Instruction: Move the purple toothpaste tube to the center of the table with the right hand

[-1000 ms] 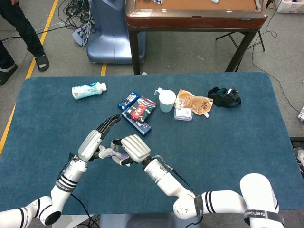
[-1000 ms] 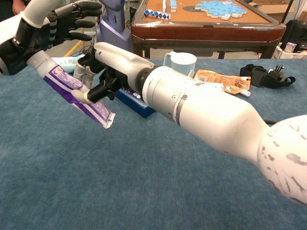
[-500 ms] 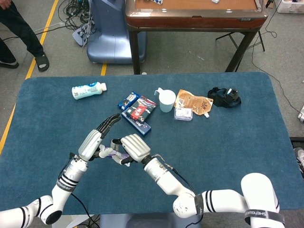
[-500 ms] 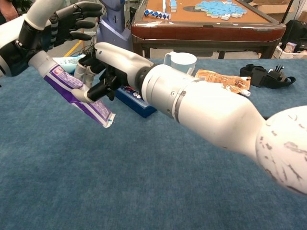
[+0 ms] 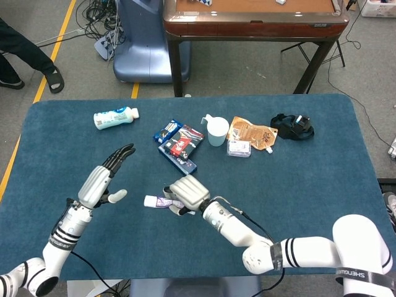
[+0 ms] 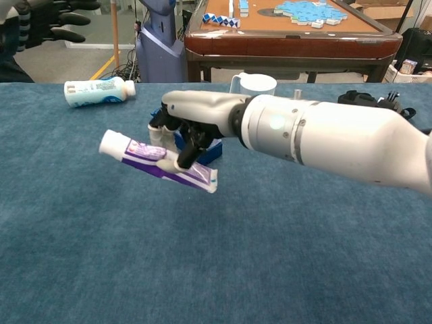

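The purple toothpaste tube [image 6: 156,160] hangs above the blue table, white cap end pointing left, held by my right hand [image 6: 191,128]. In the head view the tube [image 5: 158,201] pokes out left of my right hand [image 5: 187,193], which wraps its middle. My left hand [image 5: 103,178] hovers open to the left, fingers spread, holding nothing; in the chest view the left hand [image 6: 46,19] shows only at the top left corner.
A white bottle [image 5: 115,117] lies at the far left. Snack packets and a blue box [image 5: 179,145] sit just beyond my right hand, then a white cup [image 5: 216,130], an orange pouch [image 5: 251,133] and a black strap [image 5: 292,126].
My left hand drew away to the left. My right hand still carries the tube and has moved right.
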Robot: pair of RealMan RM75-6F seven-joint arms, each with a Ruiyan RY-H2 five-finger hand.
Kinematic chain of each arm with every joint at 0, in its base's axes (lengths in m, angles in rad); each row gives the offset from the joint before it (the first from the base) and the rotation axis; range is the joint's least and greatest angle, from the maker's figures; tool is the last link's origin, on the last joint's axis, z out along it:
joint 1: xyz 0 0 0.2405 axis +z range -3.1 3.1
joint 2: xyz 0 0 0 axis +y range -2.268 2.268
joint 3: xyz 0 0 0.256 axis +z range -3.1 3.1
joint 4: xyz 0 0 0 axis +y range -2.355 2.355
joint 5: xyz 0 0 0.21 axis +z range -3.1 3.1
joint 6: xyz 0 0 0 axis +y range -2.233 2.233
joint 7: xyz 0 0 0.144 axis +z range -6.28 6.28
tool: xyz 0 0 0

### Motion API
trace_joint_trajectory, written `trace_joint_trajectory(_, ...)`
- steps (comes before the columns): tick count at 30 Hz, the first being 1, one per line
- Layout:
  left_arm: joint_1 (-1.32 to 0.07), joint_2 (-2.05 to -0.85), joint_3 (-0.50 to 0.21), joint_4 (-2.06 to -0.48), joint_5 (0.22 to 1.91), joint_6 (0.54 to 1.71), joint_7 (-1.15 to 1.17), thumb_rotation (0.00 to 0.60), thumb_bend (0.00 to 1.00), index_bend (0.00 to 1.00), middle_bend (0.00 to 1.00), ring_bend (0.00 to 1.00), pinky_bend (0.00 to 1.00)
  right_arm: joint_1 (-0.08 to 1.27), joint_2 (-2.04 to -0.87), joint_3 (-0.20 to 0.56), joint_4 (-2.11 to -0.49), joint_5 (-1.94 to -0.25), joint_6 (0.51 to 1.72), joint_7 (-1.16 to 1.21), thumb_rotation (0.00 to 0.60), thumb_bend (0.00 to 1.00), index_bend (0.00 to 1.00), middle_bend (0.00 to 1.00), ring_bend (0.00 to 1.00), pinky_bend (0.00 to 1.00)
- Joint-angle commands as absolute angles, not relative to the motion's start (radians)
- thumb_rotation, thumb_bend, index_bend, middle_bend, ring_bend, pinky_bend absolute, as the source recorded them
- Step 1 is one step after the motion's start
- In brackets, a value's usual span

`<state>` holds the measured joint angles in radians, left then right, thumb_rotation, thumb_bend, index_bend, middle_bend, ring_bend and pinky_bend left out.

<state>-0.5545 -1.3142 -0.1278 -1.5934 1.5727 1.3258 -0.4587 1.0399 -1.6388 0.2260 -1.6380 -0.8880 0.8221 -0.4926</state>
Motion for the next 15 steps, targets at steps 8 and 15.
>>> trace_joint_trajectory(8,-0.475,-1.206,-0.07,-1.598,1.546,1.328,-0.448,0.0,0.0,0.0,0.0,0.0,0.06,1.122,-1.566,0.081,-1.677,-0.653,0.842,-0.723,0.6,0.56,0.57,0.51,0.43,0.4)
trace_joint_trajectory(15,-0.44,-1.182,-0.055,-1.586,1.536,1.337,-0.443,0.0,0.0,0.0,0.0,0.0,0.06,1.129,-1.557,0.059,-1.696,-0.634,0.887,-0.747,0.6,0.31,0.19,0.27,0.25,0.33)
